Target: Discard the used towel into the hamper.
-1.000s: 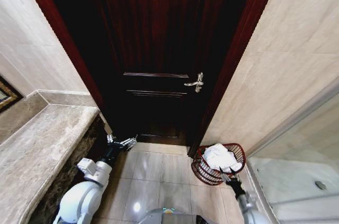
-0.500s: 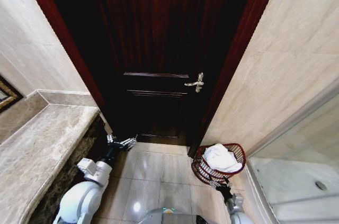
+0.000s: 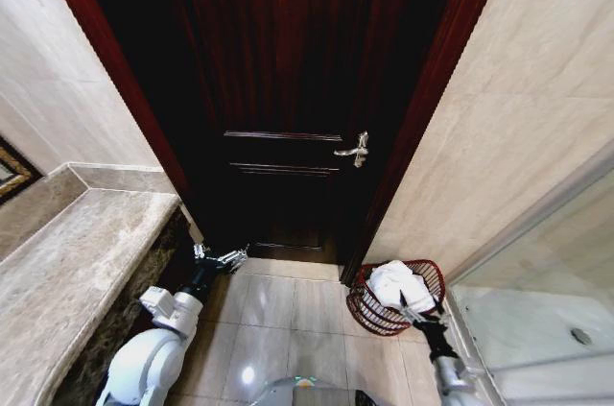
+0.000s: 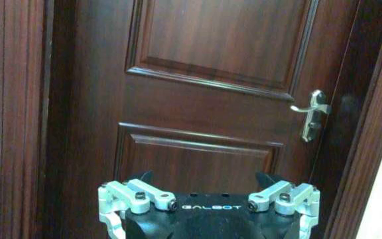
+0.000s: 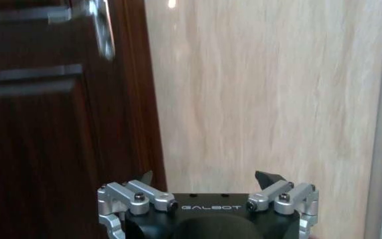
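Note:
The white towel [image 3: 399, 285] lies crumpled inside the hamper [image 3: 364, 310], a dark reddish-brown wire basket on the floor at the foot of the right wall. My right gripper [image 3: 421, 312] is at the hamper's near right rim, open and holding nothing. In the right wrist view its open jaws [image 5: 206, 175] face the beige tiled wall next to the door frame. My left gripper [image 3: 221, 257] hangs low at the left, near the end of the counter, open and empty. Its jaws [image 4: 206, 177] point at the door.
A dark wooden door [image 3: 278, 89] with a silver lever handle [image 3: 353, 151] is shut straight ahead. A marble counter [image 3: 67, 272] runs along the left. A glass shower partition [image 3: 537, 320] stands at the right. Glossy floor tiles [image 3: 288, 310] lie between counter and hamper.
My right gripper dipped down and left below the hamper half a second ago, then came back up to its near right rim. The towel stays in the hamper; the left arm is still.

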Controlling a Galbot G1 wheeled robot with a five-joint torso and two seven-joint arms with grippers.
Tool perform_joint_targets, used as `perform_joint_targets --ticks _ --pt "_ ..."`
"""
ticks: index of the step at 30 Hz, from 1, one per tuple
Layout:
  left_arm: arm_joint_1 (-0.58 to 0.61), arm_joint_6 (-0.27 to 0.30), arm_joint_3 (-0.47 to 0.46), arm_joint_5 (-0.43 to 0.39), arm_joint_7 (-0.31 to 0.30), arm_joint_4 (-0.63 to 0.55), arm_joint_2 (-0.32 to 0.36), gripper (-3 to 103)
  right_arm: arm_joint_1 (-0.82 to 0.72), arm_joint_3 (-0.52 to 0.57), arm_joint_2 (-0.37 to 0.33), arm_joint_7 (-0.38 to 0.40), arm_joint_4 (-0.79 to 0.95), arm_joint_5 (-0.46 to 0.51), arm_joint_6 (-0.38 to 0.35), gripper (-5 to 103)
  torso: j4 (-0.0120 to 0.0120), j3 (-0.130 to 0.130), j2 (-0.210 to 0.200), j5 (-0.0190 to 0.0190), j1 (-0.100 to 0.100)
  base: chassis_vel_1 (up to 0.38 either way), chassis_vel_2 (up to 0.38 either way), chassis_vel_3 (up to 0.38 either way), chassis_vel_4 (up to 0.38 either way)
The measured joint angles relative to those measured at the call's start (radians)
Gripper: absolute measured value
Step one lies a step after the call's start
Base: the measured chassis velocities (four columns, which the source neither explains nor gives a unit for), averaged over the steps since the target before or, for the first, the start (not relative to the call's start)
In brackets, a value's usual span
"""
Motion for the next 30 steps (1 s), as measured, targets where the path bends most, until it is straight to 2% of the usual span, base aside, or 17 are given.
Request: perform_joint_targets --ticks 5,15,30 --pt "0.0 0.0 0.0 0.0 0.0 0.0 0.0 100 -0.058 0.051 0.003 0.02 0.141 0.043 -0.015 100 -0.0001 0.0 0.0 0.0001 0.0 0.0 0.0 0.0 0.0" --pt "0.0 0.0 0.0 0.0 0.0 0.0 0.0 100 -0.091 0.096 -0.001 0.028 0.307 0.073 -0.049 100 0.0 0.0 0.0 -0.0001 0.0 0.0 0.0 0.0 0.0" --pt "0.0 0.0 0.0 0.0 0.0 0.0 0.0 100 -0.1 0.1 0.004 0.04 0.361 0.079 -0.063 100 0.0001 0.0 0.0 0.0 0.0 0.0 0.0 0.0 0.0"
